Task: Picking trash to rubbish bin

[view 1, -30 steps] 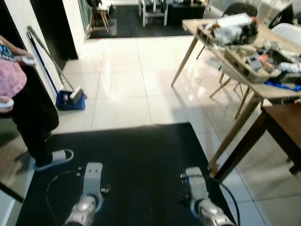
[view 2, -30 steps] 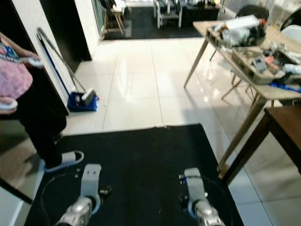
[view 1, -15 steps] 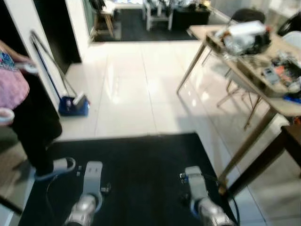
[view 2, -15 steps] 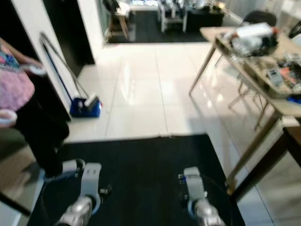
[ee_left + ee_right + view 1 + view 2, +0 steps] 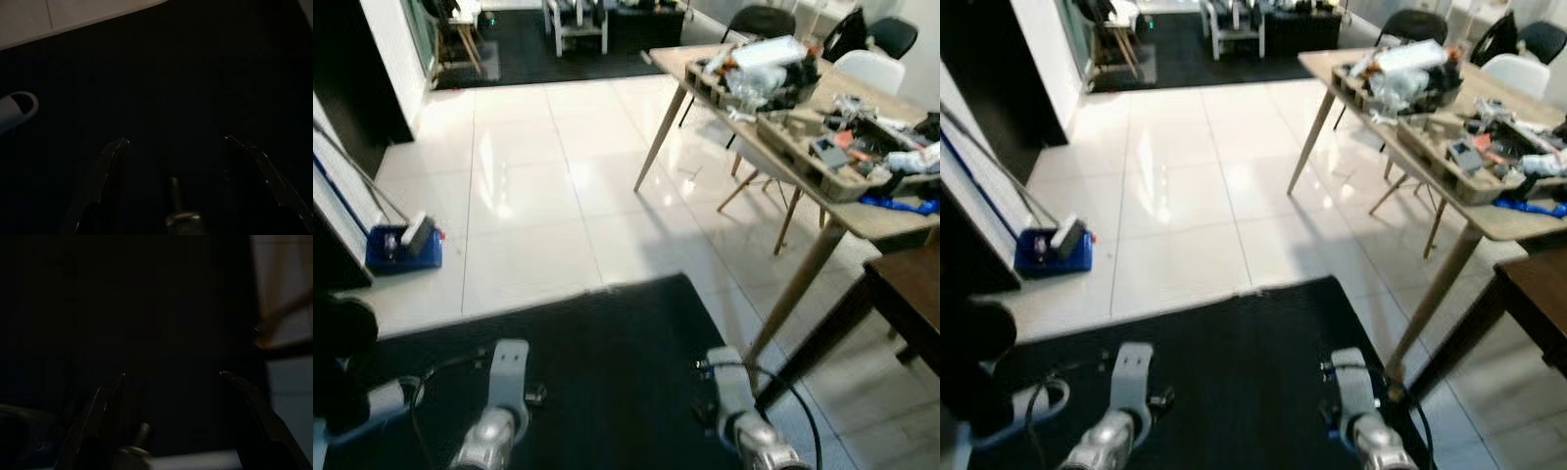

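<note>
Both arms hung low over a black floor mat (image 5: 597, 362), with the task's trash and bin not identifiable.

The left gripper (image 5: 173, 147) and right gripper (image 5: 171, 379) each had fingers spread apart and held nothing above the mat. A person's white slipper (image 5: 17, 110) lay on the mat to the left. Beyond lay white floor tiles (image 5: 538, 186), a blue dustpan (image 5: 403, 247) by the left wall, and at right a wooden table (image 5: 901, 217) loaded with clutter.
</note>
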Controlling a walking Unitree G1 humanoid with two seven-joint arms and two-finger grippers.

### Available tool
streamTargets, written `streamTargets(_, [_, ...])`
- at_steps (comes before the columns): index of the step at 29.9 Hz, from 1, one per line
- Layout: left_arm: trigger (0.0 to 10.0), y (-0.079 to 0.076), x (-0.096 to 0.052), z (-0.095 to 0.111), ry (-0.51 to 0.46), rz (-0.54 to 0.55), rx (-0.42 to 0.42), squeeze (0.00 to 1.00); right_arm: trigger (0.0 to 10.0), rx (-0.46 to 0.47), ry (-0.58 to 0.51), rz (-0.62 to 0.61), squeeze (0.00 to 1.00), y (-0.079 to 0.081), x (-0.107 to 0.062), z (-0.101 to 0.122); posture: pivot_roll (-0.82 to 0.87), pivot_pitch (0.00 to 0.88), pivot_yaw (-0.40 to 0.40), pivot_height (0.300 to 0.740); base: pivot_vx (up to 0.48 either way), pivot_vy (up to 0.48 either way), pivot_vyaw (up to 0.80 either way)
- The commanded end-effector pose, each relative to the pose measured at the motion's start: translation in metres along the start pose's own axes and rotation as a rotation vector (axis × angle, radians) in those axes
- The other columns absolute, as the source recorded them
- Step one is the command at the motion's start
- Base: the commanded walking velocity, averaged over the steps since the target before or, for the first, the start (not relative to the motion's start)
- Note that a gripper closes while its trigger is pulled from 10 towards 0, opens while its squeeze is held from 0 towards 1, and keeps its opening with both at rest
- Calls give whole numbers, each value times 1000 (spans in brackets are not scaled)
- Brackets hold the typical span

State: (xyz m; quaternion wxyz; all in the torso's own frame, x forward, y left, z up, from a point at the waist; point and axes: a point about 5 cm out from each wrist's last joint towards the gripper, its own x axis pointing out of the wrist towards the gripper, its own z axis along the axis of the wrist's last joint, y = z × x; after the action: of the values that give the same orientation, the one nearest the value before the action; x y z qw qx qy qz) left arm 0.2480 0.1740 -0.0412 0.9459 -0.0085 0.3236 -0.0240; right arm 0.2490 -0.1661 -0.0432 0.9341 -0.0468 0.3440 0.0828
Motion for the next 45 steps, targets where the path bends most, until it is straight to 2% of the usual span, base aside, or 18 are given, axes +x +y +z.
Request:
streamTargets(1, [10000,2,-1,-2,5,8,6,0,10000,-19,12,15,0,3,0,-2,-64,72,8,740,356,0,0])
streamTargets(34, [10000,6,-5,-12,11,33,-18,0,10000,-75,24,47,0,7,2,1,-40,51,-39,740,356,0,0])
streamTargets(45, [10000,1,-3,-9,9,17,-7,0,10000,-78,40,28,0,1,0,-4,-54,42,-27,740,355,0,-95])
